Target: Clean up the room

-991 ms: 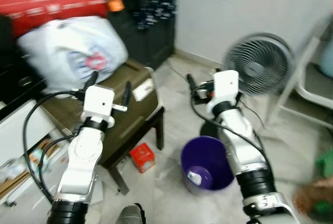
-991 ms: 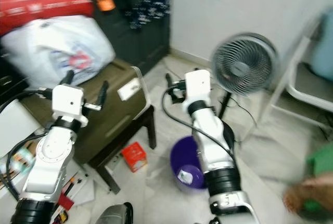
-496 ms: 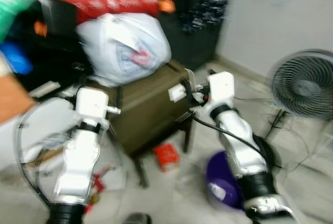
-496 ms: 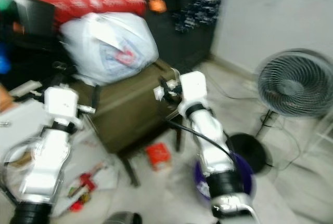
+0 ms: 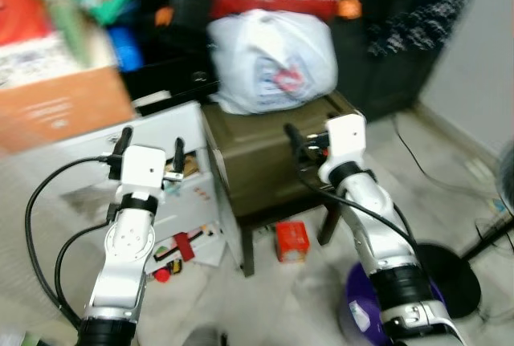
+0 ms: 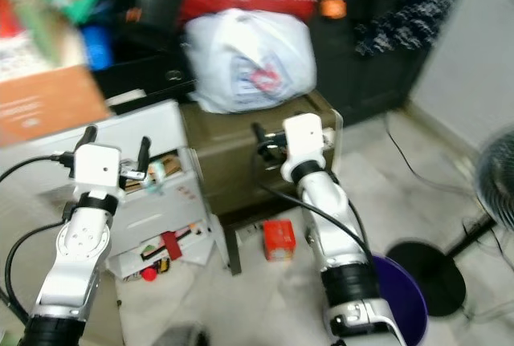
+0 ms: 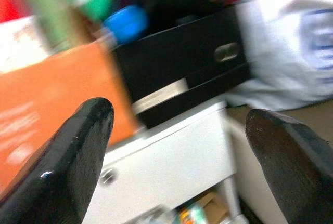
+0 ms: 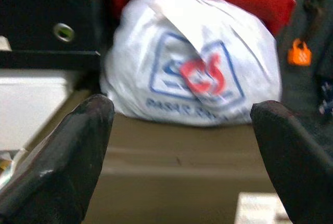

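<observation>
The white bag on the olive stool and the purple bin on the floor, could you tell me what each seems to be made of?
The white bag looks like thin plastic film: crinkled, slightly glossy, with a printed red and blue logo. The olive stool under it has a smooth, matte top, possibly vinyl or leatherette; blur leaves that open. The purple bin looks like moulded plastic, with an even colour and a smooth rounded rim.

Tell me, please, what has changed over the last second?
The camera swung left and both grippers moved a little: the fan left view, and the orange box and white drawers came in. Both grippers, left and right, stay raised, open and empty; the white bag still sits on the brown table.
</observation>
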Available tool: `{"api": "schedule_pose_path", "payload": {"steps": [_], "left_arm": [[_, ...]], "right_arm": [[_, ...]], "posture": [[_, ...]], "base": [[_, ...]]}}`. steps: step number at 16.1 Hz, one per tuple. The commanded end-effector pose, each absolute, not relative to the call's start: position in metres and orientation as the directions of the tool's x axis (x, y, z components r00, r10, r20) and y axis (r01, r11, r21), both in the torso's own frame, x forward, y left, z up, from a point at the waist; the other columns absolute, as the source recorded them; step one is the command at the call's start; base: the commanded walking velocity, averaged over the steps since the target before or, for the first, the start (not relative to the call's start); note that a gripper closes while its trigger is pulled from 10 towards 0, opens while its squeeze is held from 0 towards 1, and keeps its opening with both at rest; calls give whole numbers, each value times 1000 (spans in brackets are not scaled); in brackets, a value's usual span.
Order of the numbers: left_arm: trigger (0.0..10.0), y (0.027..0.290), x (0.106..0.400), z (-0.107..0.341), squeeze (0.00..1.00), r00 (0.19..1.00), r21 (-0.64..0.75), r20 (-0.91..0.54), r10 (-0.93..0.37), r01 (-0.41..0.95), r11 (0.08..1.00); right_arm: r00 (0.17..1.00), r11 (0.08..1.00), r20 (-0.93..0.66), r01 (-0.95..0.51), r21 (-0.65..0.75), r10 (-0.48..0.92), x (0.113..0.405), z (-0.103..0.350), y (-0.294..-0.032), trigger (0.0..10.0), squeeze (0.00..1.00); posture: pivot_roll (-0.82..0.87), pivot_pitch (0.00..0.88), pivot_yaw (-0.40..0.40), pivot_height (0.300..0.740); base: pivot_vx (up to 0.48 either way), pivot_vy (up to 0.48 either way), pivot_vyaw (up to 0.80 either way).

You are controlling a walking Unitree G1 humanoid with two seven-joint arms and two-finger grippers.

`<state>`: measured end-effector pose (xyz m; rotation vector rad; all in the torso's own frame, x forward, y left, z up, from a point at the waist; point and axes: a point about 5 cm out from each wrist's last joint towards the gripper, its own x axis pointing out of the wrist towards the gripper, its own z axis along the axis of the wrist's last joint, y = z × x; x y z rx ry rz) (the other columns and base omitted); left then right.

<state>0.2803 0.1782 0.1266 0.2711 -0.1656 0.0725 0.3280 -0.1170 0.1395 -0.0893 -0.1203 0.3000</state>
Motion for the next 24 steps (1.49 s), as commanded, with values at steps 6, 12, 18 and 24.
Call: {"api": "schedule_pose_path", "payload": {"steps": [6, 12, 18, 24], "left_arm": [[10000, 187, 278, 125, 0, 986, 258, 156, 65, -105, 960], [10000, 180, 284, 129, 0, 987, 251, 159, 28, -68, 966], [10000, 173, 285, 131, 0, 985, 241, 173, -25, -18, 970], [10000, 171, 286, 131, 0, 984, 233, 175, -35, -7, 972]], "right_arm": [[941, 944, 99, -315, -95, 323, 328, 136, -104, 10000, 0], [957, 961, 95, -268, -66, 273, 334, 136, -110, 10000, 0], [959, 963, 92, -263, -55, 267, 336, 135, -110, 10000, 0], [956, 960, 97, -272, -62, 277, 338, 136, -108, 10000, 0]], "posture": [[14, 0, 5, 740], [8, 0, 11, 740], [2, 0, 11, 740], [2, 0, 8, 740]], "base": [[0, 0, 800], [0, 0, 267], [191, 0, -390], [377, 0, -78]]}}
